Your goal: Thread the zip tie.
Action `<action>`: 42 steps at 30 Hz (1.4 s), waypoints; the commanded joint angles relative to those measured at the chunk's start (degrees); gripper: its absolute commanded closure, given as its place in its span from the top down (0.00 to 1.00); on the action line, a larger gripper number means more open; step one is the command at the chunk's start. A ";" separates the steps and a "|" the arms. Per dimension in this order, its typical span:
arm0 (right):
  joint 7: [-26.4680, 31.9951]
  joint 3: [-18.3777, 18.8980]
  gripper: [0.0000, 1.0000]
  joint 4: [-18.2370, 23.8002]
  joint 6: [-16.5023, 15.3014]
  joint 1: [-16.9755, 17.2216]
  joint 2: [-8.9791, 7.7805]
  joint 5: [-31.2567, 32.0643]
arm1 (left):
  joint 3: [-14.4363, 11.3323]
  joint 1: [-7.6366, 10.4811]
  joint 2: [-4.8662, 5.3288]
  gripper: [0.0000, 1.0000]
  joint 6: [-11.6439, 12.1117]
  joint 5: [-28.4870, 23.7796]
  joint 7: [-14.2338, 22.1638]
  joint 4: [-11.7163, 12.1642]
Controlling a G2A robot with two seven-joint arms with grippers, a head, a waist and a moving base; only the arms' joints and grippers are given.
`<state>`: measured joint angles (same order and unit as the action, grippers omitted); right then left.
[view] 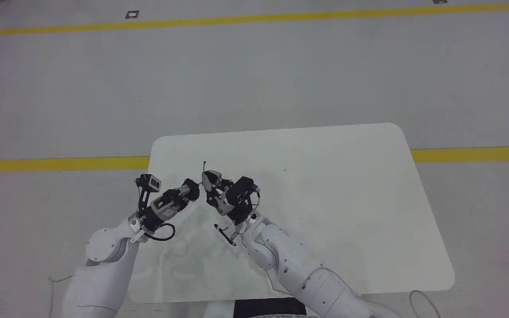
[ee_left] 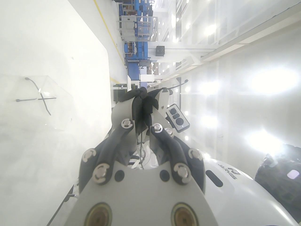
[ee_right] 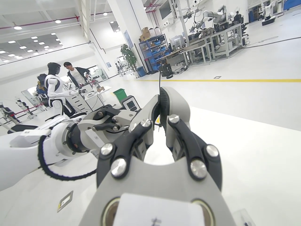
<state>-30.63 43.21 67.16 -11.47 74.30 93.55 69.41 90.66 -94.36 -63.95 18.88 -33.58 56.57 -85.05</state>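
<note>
Right gripper (ee_right: 161,99) pinching zip tie (ee_right: 160,81), left gripper (ee_left: 141,101) clamped on another (over table (view: 358,199))

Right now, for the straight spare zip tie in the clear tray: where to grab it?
I'd take the straight zip tie on the strap between its head and the crossing, from above, jaws across the strap. It lies flat in the clear tray, and the curved zip tie crosses its tail half.
</note>
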 commanded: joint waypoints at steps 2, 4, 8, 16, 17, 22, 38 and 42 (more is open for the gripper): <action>0.16 0.02 0.00 0.16 -0.09 0.19 -0.02 -0.03 | 0.00 0.00 0.00 0.00 0.00 0.00 0.00 0.00; -0.18 0.15 0.00 0.37 0.20 0.37 -0.01 -0.12 | 0.00 0.00 0.00 0.00 0.00 0.00 0.00 0.00; -1.41 0.60 0.00 1.28 0.65 0.82 -0.11 0.01 | 0.00 0.00 0.00 0.00 0.00 0.00 0.00 0.00; -1.60 0.92 0.00 3.04 0.42 1.48 -0.35 0.73 | 0.00 0.00 0.00 0.00 0.00 0.00 0.00 0.00; -1.61 0.87 0.00 3.09 0.40 1.49 -0.34 0.74 | 0.00 0.00 0.00 0.00 0.00 0.00 0.00 0.00; -1.60 0.48 0.00 2.94 0.33 1.31 -0.16 0.53 | 0.00 0.00 0.00 0.00 0.00 0.00 0.00 0.00; -1.72 0.47 0.00 2.83 -0.03 1.29 -0.08 -0.27 | 0.00 0.00 0.00 0.00 0.00 0.00 0.00 0.00; -1.72 0.47 0.00 2.83 -0.03 1.29 -0.08 -0.27 | 0.00 0.00 0.00 0.00 0.00 0.00 0.00 0.00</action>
<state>-32.34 43.68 70.00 -11.49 75.58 93.48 69.15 90.66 -94.36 -63.95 18.88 -33.58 56.57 -85.05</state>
